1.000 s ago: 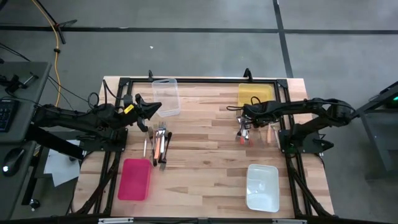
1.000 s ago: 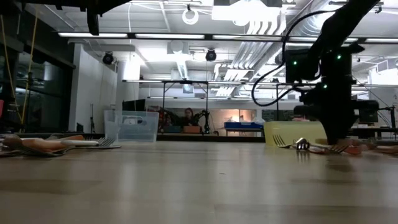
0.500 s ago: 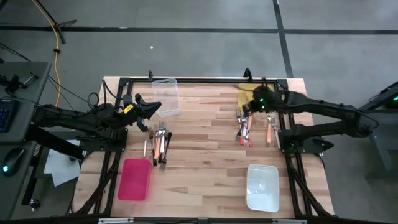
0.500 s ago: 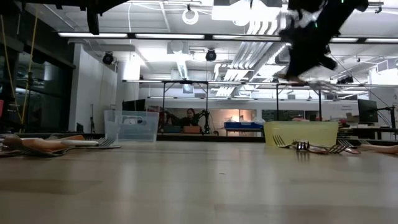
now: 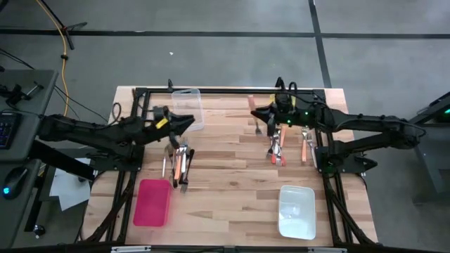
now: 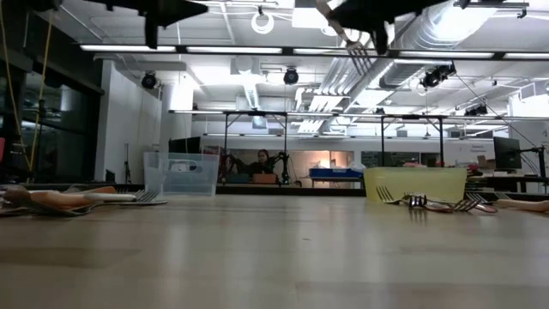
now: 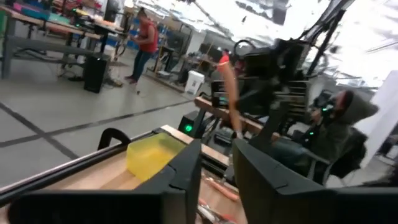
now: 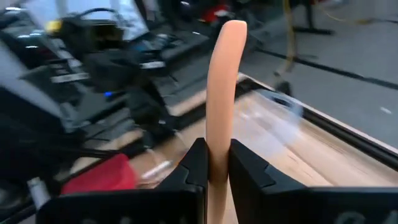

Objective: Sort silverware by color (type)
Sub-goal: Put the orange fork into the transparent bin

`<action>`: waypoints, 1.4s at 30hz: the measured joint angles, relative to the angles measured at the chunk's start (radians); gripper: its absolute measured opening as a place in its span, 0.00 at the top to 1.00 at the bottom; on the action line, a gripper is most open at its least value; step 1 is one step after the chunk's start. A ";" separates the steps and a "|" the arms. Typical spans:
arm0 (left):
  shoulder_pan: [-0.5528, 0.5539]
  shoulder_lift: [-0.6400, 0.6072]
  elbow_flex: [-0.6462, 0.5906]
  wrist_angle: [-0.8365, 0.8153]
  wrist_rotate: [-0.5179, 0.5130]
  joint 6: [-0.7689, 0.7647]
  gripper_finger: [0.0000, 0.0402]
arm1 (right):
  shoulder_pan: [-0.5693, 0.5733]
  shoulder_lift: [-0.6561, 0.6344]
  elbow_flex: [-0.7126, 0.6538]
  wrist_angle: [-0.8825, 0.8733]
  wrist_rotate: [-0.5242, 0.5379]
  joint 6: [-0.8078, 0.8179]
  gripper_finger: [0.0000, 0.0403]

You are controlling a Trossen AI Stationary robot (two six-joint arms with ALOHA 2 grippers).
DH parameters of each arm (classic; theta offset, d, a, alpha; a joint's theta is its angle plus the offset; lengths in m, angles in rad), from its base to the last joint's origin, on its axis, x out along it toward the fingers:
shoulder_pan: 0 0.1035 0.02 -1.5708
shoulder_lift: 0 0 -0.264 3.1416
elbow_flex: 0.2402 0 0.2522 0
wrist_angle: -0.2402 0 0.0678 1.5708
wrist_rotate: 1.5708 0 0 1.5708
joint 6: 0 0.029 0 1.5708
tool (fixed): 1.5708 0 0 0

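My right gripper (image 5: 261, 114) hangs high over the table's far middle, shut on an orange-handled fork (image 8: 219, 93). The fork's tines (image 6: 360, 55) hang below it in the low view. My left gripper (image 5: 187, 123) stands open and level by the clear bin (image 5: 188, 109), pointing toward the right gripper with nothing between its fingers (image 7: 183, 177). One pile of silverware (image 5: 179, 163) lies on the wood at the left. Another pile (image 5: 275, 146) and an orange-handled piece (image 5: 304, 147) lie at the right. My right gripper pinches the fork's orange handle (image 8: 217, 163) between its two fingers, at the handle's lower part. The fingers reach level toward the table's left and lie across the fork. The fork is lifted clear and roughly upright, its handle end (image 8: 227, 34) up and its tines down.
A yellow bin (image 5: 290, 105) sits at the far right, partly under the right arm. A pink bin (image 5: 152, 202) sits near left and a white bin (image 5: 296, 211) near right. Bare wood lies between the two piles. People stand in the room beyond the table.
My right gripper has risen from the right pile with the orange-handled fork. It has tipped from pointing down to level and swung toward the table's left. The fork has gone from lying on the table to hanging clear. My left gripper has moved a little toward the right.
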 joint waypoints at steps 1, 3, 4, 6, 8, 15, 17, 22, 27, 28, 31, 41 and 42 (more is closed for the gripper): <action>0.011 0.034 0.020 -0.001 0.012 0.000 0.76 | 0.010 0.014 0.000 0.040 -0.006 -0.001 0.94; 0.035 0.103 0.065 -0.006 0.074 -0.006 0.70 | 0.028 0.042 0.000 0.108 -0.010 -0.004 0.94; 0.046 0.137 0.092 -0.003 0.115 -0.016 0.68 | 0.035 0.057 0.000 0.137 -0.013 -0.011 0.94; 0.064 0.205 0.145 -0.001 0.191 -0.035 0.63 | 0.047 0.087 0.000 0.201 -0.017 -0.025 0.94; 0.074 0.274 0.198 -0.002 0.255 -0.034 0.59 | 0.055 0.116 0.000 0.261 -0.023 -0.027 0.94; 0.083 0.445 0.335 -0.002 0.378 -0.009 0.50 | 0.068 0.170 0.000 0.425 -0.057 -0.024 0.94; 0.083 0.480 0.359 0.002 0.379 -0.010 0.50 | 0.068 0.179 0.000 0.464 -0.089 -0.021 0.94; 0.083 0.551 0.387 0.100 0.403 -0.018 0.50 | 0.068 0.199 0.000 0.527 -0.127 0.005 0.94; 0.083 0.604 0.393 0.181 0.426 -0.018 0.50 | 0.074 0.214 0.000 0.554 -0.129 -0.016 0.94; 0.083 0.610 0.393 0.188 0.426 -0.018 0.50 | 0.074 0.215 0.000 0.552 -0.129 -0.019 0.94; 0.083 0.624 0.393 0.214 0.426 -0.028 0.50 | 0.074 0.214 0.000 0.554 -0.128 -0.025 0.94; 0.087 0.633 0.393 0.224 0.378 -0.028 0.84 | 0.074 0.214 0.000 0.552 -0.127 -0.028 0.92; 0.088 0.633 0.393 0.224 0.378 -0.028 0.91 | 0.073 0.214 0.000 0.551 -0.127 -0.029 0.91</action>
